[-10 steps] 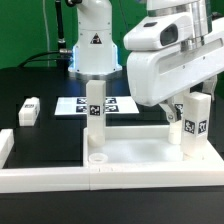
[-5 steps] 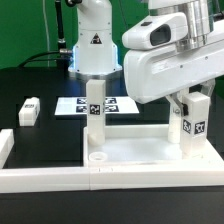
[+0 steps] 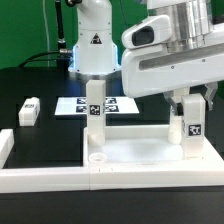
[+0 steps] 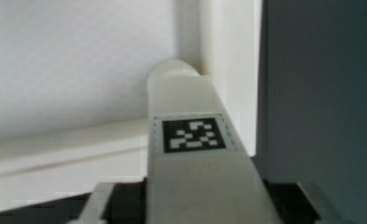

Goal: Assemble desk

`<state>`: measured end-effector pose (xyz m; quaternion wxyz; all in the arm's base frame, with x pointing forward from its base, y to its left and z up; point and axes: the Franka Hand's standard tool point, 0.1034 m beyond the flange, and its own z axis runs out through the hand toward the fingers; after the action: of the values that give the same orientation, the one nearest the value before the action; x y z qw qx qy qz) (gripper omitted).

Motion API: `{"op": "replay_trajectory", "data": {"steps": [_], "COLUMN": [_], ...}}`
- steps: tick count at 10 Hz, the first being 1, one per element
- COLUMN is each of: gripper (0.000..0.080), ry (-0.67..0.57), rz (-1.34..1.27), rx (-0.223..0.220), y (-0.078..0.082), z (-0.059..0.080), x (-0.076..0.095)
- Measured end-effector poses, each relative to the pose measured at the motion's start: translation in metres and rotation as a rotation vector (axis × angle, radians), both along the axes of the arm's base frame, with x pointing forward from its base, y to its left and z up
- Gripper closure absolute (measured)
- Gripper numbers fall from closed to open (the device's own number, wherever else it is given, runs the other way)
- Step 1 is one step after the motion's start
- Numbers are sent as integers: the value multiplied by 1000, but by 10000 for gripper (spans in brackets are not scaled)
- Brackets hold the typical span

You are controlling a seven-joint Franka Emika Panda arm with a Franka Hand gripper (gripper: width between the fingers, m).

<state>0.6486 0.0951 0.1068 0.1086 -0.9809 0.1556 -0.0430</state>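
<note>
The white rimmed tabletop panel (image 3: 140,150) lies flat on the black table. One white leg (image 3: 95,108) stands upright at its corner on the exterior view's left. My gripper (image 3: 190,100) is shut on a second white leg (image 3: 190,128) and holds it upright at the panel's corner on the exterior view's right. In the wrist view this leg (image 4: 194,130) with its tag runs down to the panel's rimmed corner, between my fingers (image 4: 109,205). Its lower end is hidden, so I cannot tell whether it is seated. A third leg (image 3: 28,110) lies loose on the table at the left.
The marker board (image 3: 72,104) lies behind the panel, in front of the robot base (image 3: 92,45). Long white L-shaped rails (image 3: 50,178) run along the front and left. A round hole (image 3: 97,157) shows in the panel's near left corner.
My gripper has turned with the leg in it. The other legs and the panel have not moved.
</note>
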Motion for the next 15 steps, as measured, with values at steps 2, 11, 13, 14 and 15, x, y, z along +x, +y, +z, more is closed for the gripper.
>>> {"op": "replay_trajectory", "data": {"steps": [2, 11, 13, 14, 15], "gripper": [499, 496, 209, 209, 162], "ry": [37, 245, 190, 164, 148], "rz": [-183, -937, -660, -541, -465], "rx": [14, 158, 127, 115, 102], "y": [1, 8, 8, 13, 20], "z": [0, -1, 2, 3, 4], "x": [0, -3, -4, -6, -9]}}
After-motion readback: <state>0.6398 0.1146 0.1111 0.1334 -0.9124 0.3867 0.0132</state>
